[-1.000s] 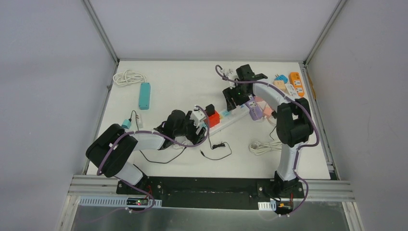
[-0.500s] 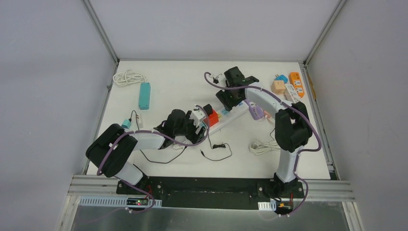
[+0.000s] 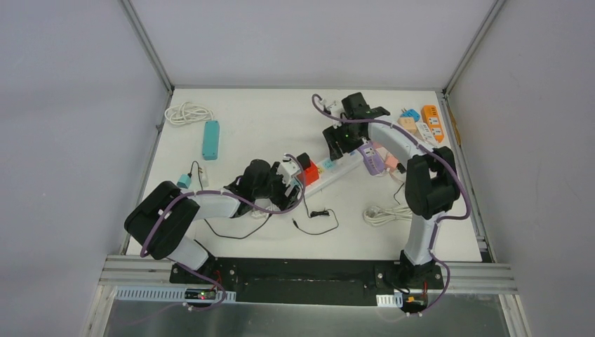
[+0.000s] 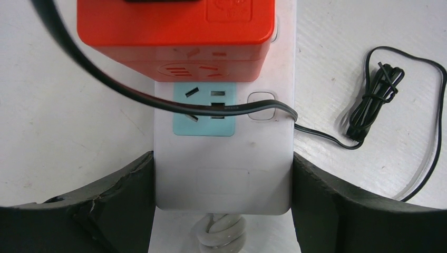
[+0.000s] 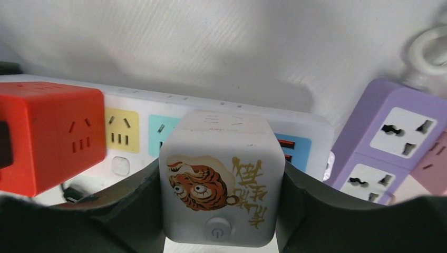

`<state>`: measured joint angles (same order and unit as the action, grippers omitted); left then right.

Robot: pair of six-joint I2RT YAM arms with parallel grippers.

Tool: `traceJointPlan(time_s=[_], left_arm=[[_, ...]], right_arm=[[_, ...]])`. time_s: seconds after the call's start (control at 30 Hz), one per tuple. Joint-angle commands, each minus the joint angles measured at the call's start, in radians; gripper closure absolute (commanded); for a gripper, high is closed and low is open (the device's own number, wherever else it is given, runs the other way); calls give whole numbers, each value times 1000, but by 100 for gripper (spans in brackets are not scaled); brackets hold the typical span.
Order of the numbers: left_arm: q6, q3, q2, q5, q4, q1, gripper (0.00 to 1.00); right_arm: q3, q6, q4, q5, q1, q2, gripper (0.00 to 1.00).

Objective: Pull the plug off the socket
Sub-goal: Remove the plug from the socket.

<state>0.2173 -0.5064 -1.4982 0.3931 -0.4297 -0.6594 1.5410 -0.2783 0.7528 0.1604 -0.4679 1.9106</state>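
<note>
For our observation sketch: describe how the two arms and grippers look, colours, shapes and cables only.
The left arm and right arm have white tubular links joined by bulky black housings. A purple cable loops along each. The left gripper and right gripper are black, with broad, curved matte-black fingers. No markings readable.

The white cube plug (image 5: 221,179) bears a power symbol and gold Chinese characters, not legible.

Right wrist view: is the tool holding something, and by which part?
Yes. The right tool clamps the tiger-print cube plug by its two opposite side faces.
</note>
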Motion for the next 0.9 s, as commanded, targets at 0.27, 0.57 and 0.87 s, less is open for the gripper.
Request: traceJointPlan(time_s=[0.27,0.57,0.87], left_arm=[[22,-7,-10,3,51,-2,100],[29,-11,-5,1,60,-2,100],[31,-9,2,-5,67,-2,100]], right_arm=[[37,125,43,473,105,-17,100],[-1,-113,6,-151,-118,-58,100],[39,94,88,487,32,-18,100]])
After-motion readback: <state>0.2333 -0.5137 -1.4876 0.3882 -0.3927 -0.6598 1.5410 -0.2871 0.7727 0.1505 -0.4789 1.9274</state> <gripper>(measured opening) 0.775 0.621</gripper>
